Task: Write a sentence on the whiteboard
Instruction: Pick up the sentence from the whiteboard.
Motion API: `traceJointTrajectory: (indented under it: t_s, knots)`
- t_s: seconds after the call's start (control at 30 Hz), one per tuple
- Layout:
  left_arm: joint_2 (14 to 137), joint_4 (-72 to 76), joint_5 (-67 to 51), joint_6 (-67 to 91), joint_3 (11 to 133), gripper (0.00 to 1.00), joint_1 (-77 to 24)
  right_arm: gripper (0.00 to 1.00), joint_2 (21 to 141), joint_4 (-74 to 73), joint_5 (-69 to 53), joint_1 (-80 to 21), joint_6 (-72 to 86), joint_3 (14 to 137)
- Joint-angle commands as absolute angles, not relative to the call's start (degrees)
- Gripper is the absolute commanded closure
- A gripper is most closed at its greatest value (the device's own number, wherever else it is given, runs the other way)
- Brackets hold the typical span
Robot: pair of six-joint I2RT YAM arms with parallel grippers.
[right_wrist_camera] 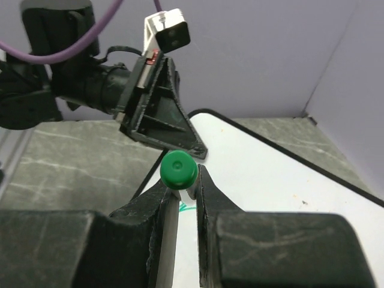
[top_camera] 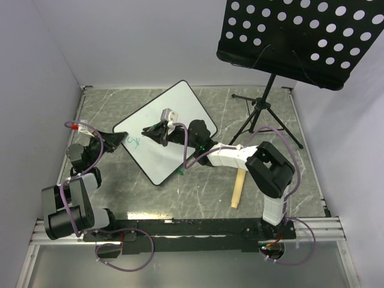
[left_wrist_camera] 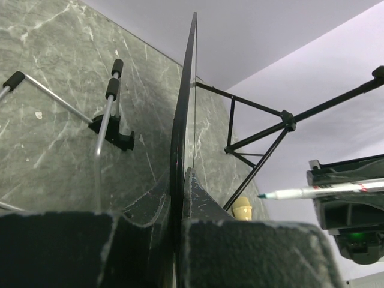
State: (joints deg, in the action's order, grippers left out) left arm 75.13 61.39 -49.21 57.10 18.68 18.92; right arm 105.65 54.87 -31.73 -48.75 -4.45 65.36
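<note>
Gripping the whiteboard (left_wrist_camera: 181,120) edge-on, left pincer (left_wrist_camera: 178,180); overhead shows teal writing (top_camera: 133,142).

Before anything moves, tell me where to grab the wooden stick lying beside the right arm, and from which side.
Grip the wooden stick on its near half, straight down from above, jaws closing across its narrow width. It lies flat on the table, running roughly near to far, and the right arm crowds its far end.

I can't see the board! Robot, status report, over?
Left gripper shut on whiteboard edge. Right gripper shut on marker, over board. Few teal marks written. Nothing blocking.
</note>
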Motion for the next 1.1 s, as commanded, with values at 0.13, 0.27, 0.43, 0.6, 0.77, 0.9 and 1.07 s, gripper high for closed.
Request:
traceJointTrajectory:
  t_s: [0.13,0.27,0.43,0.6,0.77,0.9,1.07]
  knots:
    - [73.1,55.9,-52.9,46.9,21.6,0.99,16.8,1.0,111.2,73.7,-28.6,-50.2,-9.7,65.0]
    - [73.0,53.7,-52.3,45.8,21.9,0.99,16.4,1.0,111.6,76.7,-27.5,-50.3,-9.8,63.8]
    - [73.7,53.5,-52.1,46.1,21.8,0.99,16.3,1.0,112.3,77.3,-27.7,-50.4,-10.4,63.4]
    - [73.3,52.1,-52.2,45.4,22.1,0.99,16.2,1.0,114.5,75.8,-28.7,-50.4,-10.9,65.0]
    - [73.5,51.4,-52.3,44.5,22.5,0.99,16.3,1.0,114.3,73.4,-30.1,-50.2,-11.9,65.1]
    - [73.5,50.4,-52.6,43.6,22.9,0.99,16.3,1.0,114.3,73.9,-30.3,-50.1,-11.3,65.6]
    - [73.0,50.1,-53.0,43.3,23.1,0.99,16.2,1.0,114.6,73.0,-29.7,-49.9,-10.5,66.8]
